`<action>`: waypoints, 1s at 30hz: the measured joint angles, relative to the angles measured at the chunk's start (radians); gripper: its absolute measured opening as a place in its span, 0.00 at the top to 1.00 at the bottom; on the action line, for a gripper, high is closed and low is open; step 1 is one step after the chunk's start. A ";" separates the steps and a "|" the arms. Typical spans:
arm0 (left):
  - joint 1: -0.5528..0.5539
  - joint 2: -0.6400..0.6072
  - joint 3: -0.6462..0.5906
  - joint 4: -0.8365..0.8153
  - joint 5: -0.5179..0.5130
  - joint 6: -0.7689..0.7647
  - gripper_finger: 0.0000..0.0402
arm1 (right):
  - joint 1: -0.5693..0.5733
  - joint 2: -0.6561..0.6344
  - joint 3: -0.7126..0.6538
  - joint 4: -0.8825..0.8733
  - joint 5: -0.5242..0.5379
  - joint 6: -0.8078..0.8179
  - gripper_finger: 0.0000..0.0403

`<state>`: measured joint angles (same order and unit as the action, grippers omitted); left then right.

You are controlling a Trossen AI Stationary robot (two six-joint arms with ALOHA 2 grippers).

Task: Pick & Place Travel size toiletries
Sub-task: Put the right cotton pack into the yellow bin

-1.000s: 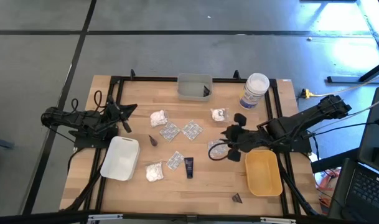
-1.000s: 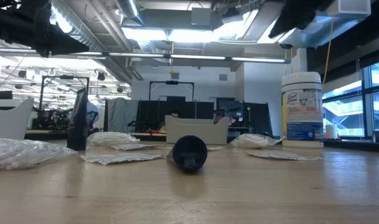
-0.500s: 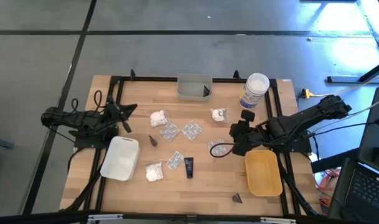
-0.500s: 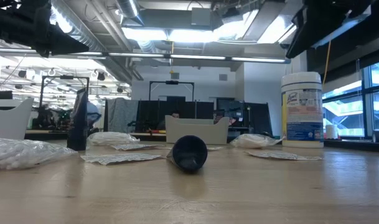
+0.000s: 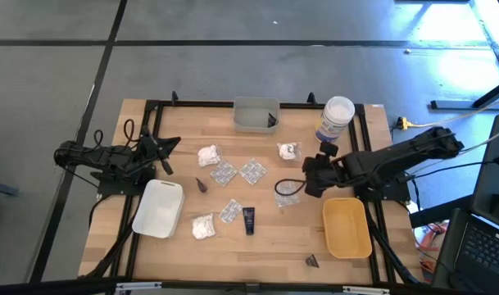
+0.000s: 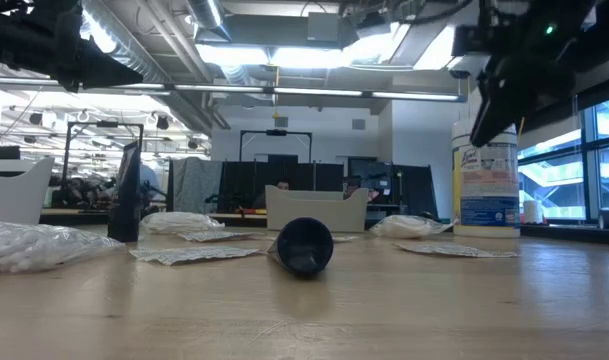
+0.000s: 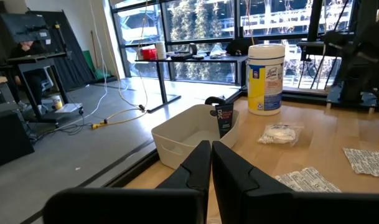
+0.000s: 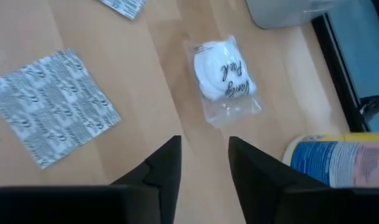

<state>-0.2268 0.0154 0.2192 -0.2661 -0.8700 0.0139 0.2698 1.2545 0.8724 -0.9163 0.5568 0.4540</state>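
The toiletries lie spread over the wooden table: white puffy bundles (image 5: 208, 154) (image 5: 202, 225), silvery blister packets (image 5: 224, 172) (image 5: 251, 171) (image 5: 231, 211), a dark tube (image 5: 248, 220) and dark cones (image 5: 201, 185) (image 5: 312, 260). My right gripper (image 5: 311, 165) hangs open above the table's right middle, slanting down, just over a clear packet (image 5: 288, 197). Its wrist view shows bare wood between its fingers, with a bagged white puff (image 8: 225, 74) and a blister packet (image 8: 49, 106) ahead. My left gripper (image 5: 163, 152) waits shut at the table's left edge.
A grey tray (image 5: 256, 115) with a dark item in it stands at the far edge. The blue-labelled jar (image 5: 337, 119) is at the far right. The white tray (image 5: 159, 207) lies near left, and the yellow tray (image 5: 347, 227) lies near right under my right arm.
My right gripper has moved down and toward the table's far edge, tipping further downward. In the low view it has sunk in front of the jar. The toiletries have stayed where they were.
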 joint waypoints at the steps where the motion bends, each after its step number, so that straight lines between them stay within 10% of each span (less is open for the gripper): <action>1: 0.000 0.000 0.000 0.000 0.000 0.000 0.97 | -0.012 0.000 -0.012 0.019 -0.006 -0.014 0.63; 14: 0.000 0.000 0.000 0.000 0.000 0.000 0.97 | -0.116 0.002 -0.144 0.262 -0.023 -0.323 0.39; 30: 0.000 0.000 0.000 0.000 0.000 0.000 0.97 | -0.177 0.225 -0.174 0.364 0.040 -0.467 0.41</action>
<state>-0.2269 0.0157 0.2193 -0.2661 -0.8701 0.0139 0.0933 1.4790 0.6979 -0.5525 0.5964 -0.0127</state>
